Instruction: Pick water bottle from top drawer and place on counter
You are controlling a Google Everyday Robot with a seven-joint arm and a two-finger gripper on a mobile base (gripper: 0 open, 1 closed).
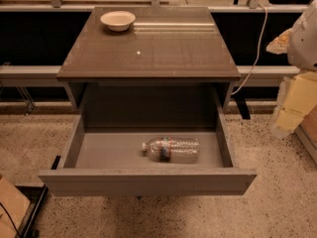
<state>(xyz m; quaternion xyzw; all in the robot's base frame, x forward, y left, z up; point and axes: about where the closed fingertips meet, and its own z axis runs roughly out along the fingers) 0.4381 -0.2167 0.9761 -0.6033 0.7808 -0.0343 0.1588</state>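
The water bottle (171, 149) lies on its side in the open top drawer (146, 180), near the front, with its white cap pointing left. The drawer is pulled fully out below the glossy dark counter (163, 53). My arm comes in at the right edge of the view. My gripper (291, 108) hangs there, pale yellow, to the right of the cabinet, apart from the drawer and above the floor. It holds nothing that I can see.
A white bowl (118, 20) stands at the counter's back left. A white cable (256, 48) hangs down right of the cabinet. A cardboard piece (10, 202) and a dark frame lie on the speckled floor at the lower left.
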